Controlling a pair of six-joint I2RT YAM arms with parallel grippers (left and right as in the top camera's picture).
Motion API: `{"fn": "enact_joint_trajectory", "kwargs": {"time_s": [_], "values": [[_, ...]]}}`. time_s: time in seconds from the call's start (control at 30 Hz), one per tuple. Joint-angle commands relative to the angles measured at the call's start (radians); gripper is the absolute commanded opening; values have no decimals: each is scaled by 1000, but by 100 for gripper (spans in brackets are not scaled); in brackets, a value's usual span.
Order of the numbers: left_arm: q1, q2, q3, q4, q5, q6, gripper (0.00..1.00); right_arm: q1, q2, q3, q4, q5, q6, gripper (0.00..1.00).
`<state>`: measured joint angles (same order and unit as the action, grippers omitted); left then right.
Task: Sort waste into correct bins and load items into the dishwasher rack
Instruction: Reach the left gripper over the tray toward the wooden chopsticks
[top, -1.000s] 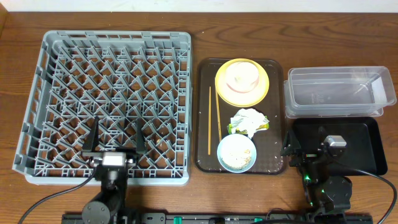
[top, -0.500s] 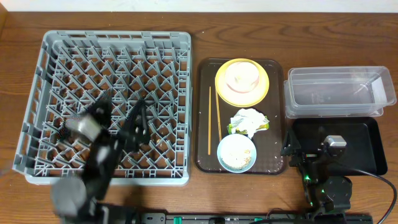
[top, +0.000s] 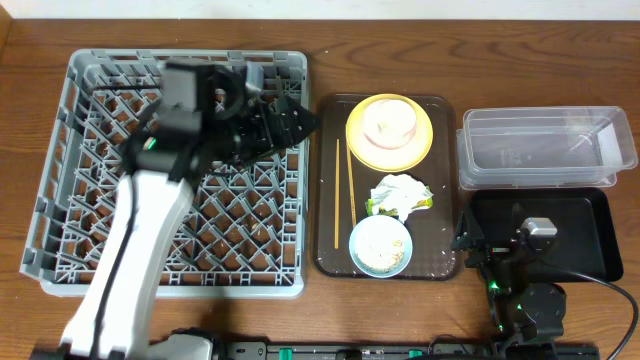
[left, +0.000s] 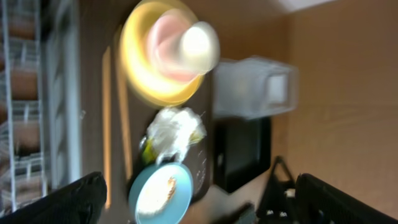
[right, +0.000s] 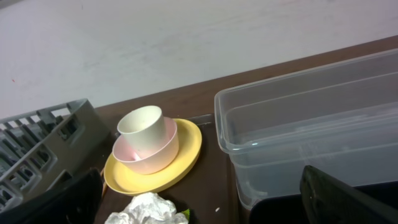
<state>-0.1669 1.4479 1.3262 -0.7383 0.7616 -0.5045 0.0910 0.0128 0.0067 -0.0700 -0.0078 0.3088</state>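
Brown wooden tabletop (top: 320, 30). At its left, large grey dishwasher rack (top: 185, 62), pegs upright, nothing loaded.

Left tool (top: 295, 118) above the rack's far right corner, pointing toward the serving tray (top: 440, 255). Jaws spread wide, nothing between them. Left wrist view badly blurred.

Right tool (top: 492, 228) well above the left end of the black tray (top: 580, 240), well apart from the dishes. Jaws spread wide, gripping nothing.

On the dark brown serving tray, just right of the rack:
- far end: yellow plate (top: 422, 140), with pale bowl (top: 378, 128) on it and white cup (right: 140, 127) upright inside the bowl.
- left side: chopsticks (top: 336, 195) lying lengthwise, roughly parallel, slightly apart.
- middle: crumpled white napkin (top: 400, 190), with yellow-green wrapper (top: 428, 203) showing at its right edge, touching it.
- near end: blue bowl (top: 353, 243), upright, with pale food scraps (top: 382, 256) inside.

Right of the serving tray: clear tub (top: 540, 175) at the far side, nothing visible in it. Black tray just in front of it, edges touching or nearly so; cannot tell which.
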Motion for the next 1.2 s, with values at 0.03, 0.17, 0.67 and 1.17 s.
{"fn": "enact_joint_trajectory", "kwargs": {"time_s": [0.03, 0.17, 0.67, 1.17], "values": [[-1, 138, 14, -74, 59, -17, 100, 8, -4, -1, -4, 0, -10, 99], [-4, 225, 14, -148, 57, -7, 94, 8, -4, -1, -4, 0, -11, 99], [-355, 207, 14, -124, -540, -79, 34, 8, -4, -1, -4, 0, -11, 99], [-637, 338, 4, 99, -1063, -90, 28, 8, -4, -1, -4, 0, -11, 99]]}}
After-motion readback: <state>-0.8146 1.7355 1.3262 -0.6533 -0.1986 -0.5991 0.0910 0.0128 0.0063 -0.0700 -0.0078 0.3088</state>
